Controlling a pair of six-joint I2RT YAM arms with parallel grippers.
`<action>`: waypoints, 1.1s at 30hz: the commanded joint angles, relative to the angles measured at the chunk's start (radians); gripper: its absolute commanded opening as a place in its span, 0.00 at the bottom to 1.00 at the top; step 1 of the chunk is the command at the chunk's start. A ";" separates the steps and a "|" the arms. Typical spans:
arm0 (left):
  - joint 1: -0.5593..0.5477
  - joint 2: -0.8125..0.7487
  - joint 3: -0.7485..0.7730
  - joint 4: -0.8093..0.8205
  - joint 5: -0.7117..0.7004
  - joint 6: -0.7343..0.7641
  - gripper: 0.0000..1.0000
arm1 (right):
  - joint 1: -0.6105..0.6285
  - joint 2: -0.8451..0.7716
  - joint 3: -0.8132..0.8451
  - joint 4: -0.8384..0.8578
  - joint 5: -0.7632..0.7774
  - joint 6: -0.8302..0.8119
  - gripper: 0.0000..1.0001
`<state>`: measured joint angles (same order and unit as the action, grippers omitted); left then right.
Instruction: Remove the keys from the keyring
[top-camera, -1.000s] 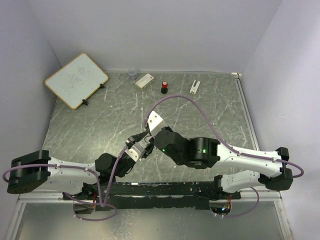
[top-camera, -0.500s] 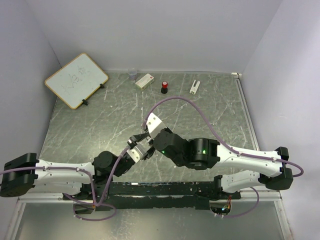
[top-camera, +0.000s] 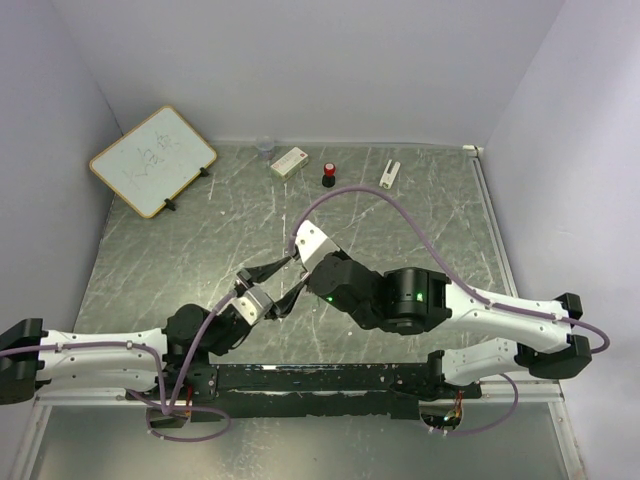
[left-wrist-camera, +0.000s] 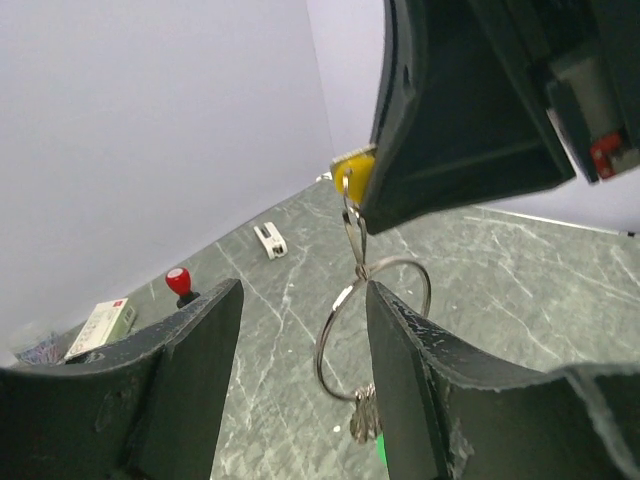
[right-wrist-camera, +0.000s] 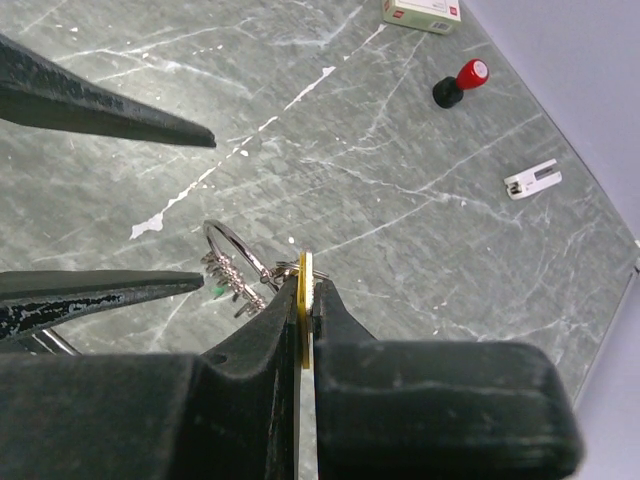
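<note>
My right gripper (right-wrist-camera: 306, 288) is shut on the yellow-headed key (right-wrist-camera: 304, 300) and holds it above the table. The silvery keyring (right-wrist-camera: 232, 247) hangs from that key. The green-headed key (right-wrist-camera: 218, 291) hangs on the ring's far side, mostly hidden. In the left wrist view the yellow head (left-wrist-camera: 354, 176) shows under the right gripper's fingers (left-wrist-camera: 450, 120), and the ring (left-wrist-camera: 345, 300) hangs below it. My left gripper (left-wrist-camera: 303, 305) is open, both fingers just short of the ring, not touching it. In the top view both grippers meet near the table's middle (top-camera: 295, 280).
A whiteboard (top-camera: 152, 160) leans at the back left. Along the back edge stand a small clear cup (top-camera: 264, 147), a white box (top-camera: 289, 161), a red-capped black knob (top-camera: 329, 175) and a white rectangular block (top-camera: 389, 173).
My left arm has drawn back to the left, and its fingers now stand spread just short of the ring. The right gripper has stayed almost still, holding the yellow key.
</note>
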<state>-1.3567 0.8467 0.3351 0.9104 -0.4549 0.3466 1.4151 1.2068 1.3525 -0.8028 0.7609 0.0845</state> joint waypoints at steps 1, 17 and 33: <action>-0.003 -0.014 0.010 -0.096 0.052 -0.041 0.63 | 0.011 0.034 0.071 -0.121 0.018 -0.014 0.00; -0.003 -0.062 0.001 -0.122 0.170 -0.076 0.64 | 0.078 0.077 0.145 -0.188 -0.051 -0.118 0.00; -0.002 0.005 -0.038 0.000 0.168 -0.123 0.61 | 0.110 0.105 0.148 -0.159 -0.016 -0.124 0.00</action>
<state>-1.3567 0.8352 0.3141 0.8219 -0.3046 0.2527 1.5150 1.3083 1.4719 -0.9852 0.7193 -0.0231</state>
